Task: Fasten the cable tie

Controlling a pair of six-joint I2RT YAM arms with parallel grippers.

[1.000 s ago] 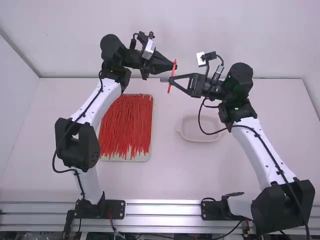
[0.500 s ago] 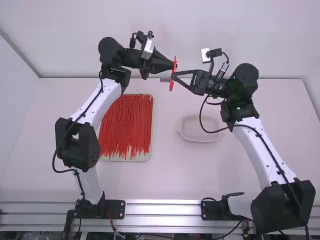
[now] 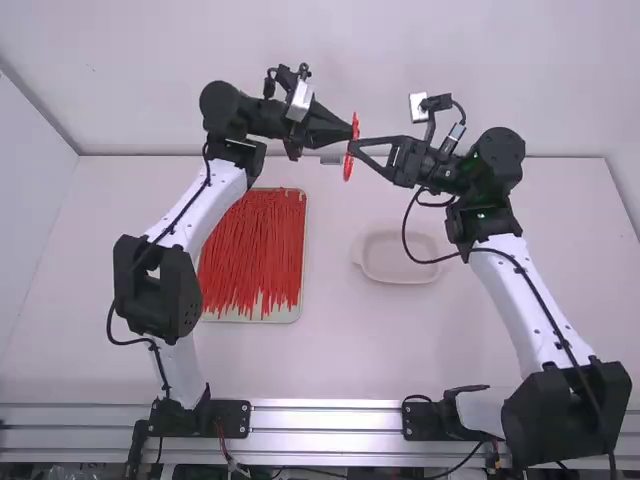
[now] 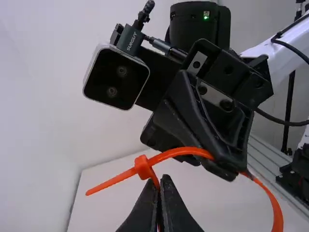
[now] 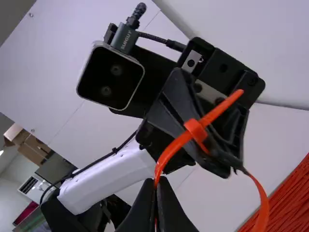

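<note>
A red cable tie (image 3: 349, 160) hangs in the air above the table's far middle, bent into a loop with its tail through the head (image 4: 143, 167). My left gripper (image 3: 353, 127) is shut on the strap just below the head (image 4: 157, 185). Facing it from the right, my right gripper (image 3: 352, 151) is shut on the strap of the same cable tie (image 5: 170, 149), whose head (image 5: 195, 130) sits in front of the left gripper's fingers. A loose end (image 4: 268, 200) trails away from the loop.
A tray (image 3: 212, 314) with a heap of red cable ties (image 3: 254, 250) lies on the left half of the table. A shallow white dish (image 3: 402, 257) sits right of the middle, under the right arm.
Both grippers have risen a little and shifted right with the tie between them. The tie's hanging part is about as long as before.
</note>
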